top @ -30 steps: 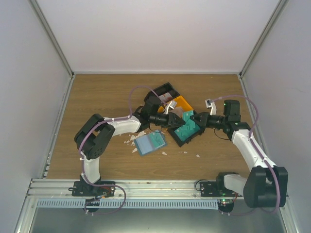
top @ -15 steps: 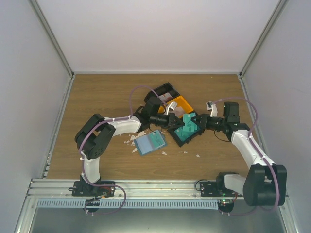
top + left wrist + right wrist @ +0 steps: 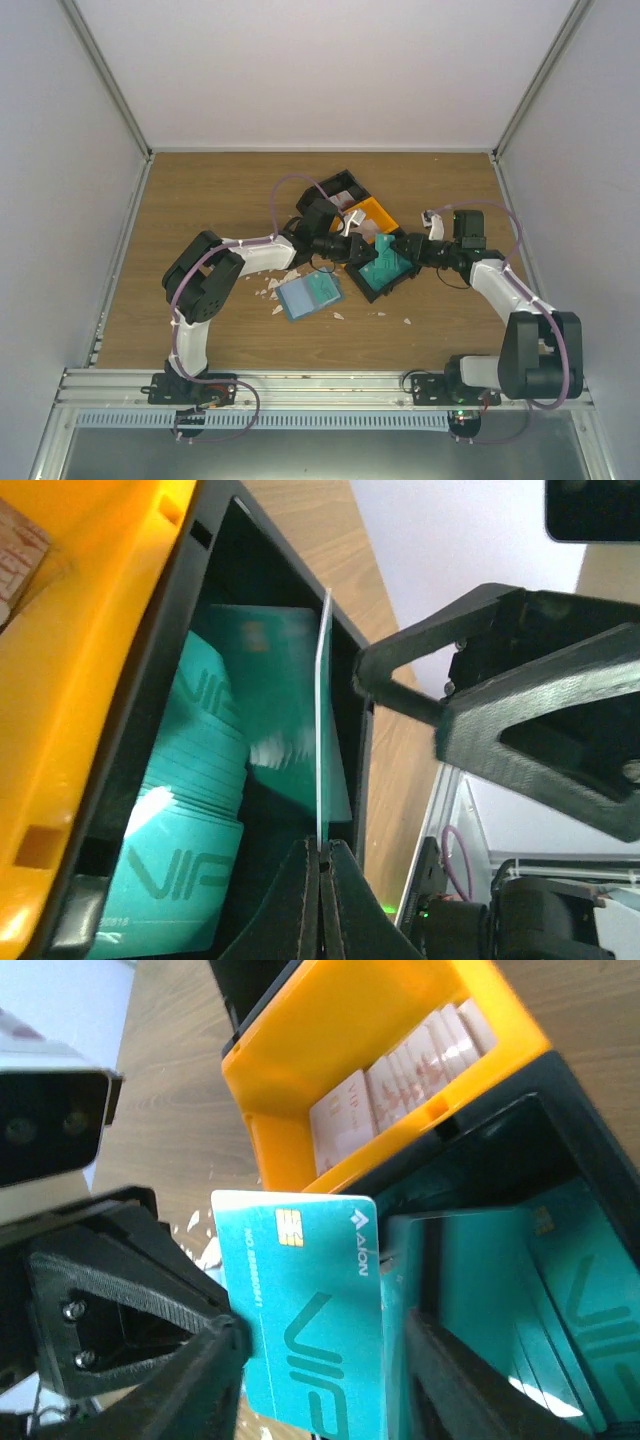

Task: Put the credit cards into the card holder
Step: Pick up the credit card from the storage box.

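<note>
A teal credit card (image 3: 310, 1290) stands upright over the tray's teal compartment. It is seen edge-on in the left wrist view, where my left gripper (image 3: 322, 848) is shut on its lower edge. My right gripper (image 3: 322, 1330) is open, its fingers (image 3: 205, 1375) spread either side of the same card without pinching it. In the top view both grippers meet over the tray, left gripper (image 3: 355, 248) facing right gripper (image 3: 405, 248). A stack of teal credit cards (image 3: 190, 810) lies in the black compartment. The blue card holder (image 3: 310, 294) lies flat on the table to the tray's front left, a teal card on it.
The black-and-orange tray (image 3: 372, 213) sits mid-table; its orange compartment (image 3: 300, 1050) holds pale credit cards (image 3: 400, 1080). White scraps (image 3: 270, 288) lie scattered round the card holder. Grey walls close in the table on three sides.
My right gripper has opened and let go of the teal card. My left gripper has shut on that card's edge. Both arms stayed over the tray.
</note>
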Robot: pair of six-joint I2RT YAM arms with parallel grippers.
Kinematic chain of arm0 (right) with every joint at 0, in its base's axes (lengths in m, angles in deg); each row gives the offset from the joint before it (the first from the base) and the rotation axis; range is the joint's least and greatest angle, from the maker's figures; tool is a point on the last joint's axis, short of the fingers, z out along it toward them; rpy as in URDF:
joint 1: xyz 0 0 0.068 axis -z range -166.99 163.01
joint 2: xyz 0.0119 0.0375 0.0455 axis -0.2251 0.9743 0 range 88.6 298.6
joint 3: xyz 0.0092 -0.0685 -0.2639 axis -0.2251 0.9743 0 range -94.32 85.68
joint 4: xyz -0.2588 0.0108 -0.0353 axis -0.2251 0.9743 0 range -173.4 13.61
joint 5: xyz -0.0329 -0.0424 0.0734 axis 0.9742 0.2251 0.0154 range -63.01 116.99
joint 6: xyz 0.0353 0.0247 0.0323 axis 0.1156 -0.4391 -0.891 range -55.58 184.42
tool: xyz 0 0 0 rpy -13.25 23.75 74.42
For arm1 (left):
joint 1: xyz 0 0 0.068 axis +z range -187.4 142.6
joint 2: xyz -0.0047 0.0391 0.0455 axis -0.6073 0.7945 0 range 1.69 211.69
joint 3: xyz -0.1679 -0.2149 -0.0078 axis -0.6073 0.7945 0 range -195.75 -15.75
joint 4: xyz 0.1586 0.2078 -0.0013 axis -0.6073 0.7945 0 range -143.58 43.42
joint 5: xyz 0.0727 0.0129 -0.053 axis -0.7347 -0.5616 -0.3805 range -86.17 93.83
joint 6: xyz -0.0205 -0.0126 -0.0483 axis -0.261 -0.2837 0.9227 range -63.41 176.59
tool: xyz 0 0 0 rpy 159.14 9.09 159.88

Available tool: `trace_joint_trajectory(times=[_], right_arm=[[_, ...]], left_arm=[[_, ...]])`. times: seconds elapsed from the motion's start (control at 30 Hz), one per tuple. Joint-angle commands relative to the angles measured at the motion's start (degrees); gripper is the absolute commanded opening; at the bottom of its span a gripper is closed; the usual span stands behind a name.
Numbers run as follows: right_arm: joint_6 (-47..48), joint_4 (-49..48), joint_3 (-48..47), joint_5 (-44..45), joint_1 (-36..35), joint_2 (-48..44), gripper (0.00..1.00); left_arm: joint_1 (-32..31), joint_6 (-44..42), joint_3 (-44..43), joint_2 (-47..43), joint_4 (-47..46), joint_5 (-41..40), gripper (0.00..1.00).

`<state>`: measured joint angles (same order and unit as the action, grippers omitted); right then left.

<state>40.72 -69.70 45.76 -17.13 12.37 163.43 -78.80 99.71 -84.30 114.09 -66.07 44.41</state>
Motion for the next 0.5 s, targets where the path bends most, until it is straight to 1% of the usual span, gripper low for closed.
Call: trace_joint_trajectory(times=[0.0,0.1,0.17,0.23,0.3,0.47], right_arm=[[1.25,0.0,-0.26,4.58,-0.23,-2.37,0.51],[1.92,1.74,-0.5,7.68,-0.23,-4.91,0.6],[2.21,2.41,-0.57,8.77,-0.23,-6.62,0.63],[2.15,2.93,-0.66,9.06,-0.55,-8.17,0.65],[2.53,2.96,-0.67,7.77,-1.53,-9.55,0.66],[0.98,-1.31,1.24,-0.38,-5.13,-11.31,0.7]], left_arm=[[0.19,-2.73,-1.35,0.21,1.06,-2.72,0.0],[0.19,-3.14,-0.91,-1.28,1.68,-3.2,0.0],[0.27,-3.44,-0.59,-2.49,2.52,-3.64,0.0],[0.43,-3.49,0.12,-3.95,3.15,-4.15,0.0],[0.74,-3.18,1.53,-5.98,3.12,-4.25,0.0],[1.77,-1.81,5.65,-11.97,3.42,-3.66,0.0]])
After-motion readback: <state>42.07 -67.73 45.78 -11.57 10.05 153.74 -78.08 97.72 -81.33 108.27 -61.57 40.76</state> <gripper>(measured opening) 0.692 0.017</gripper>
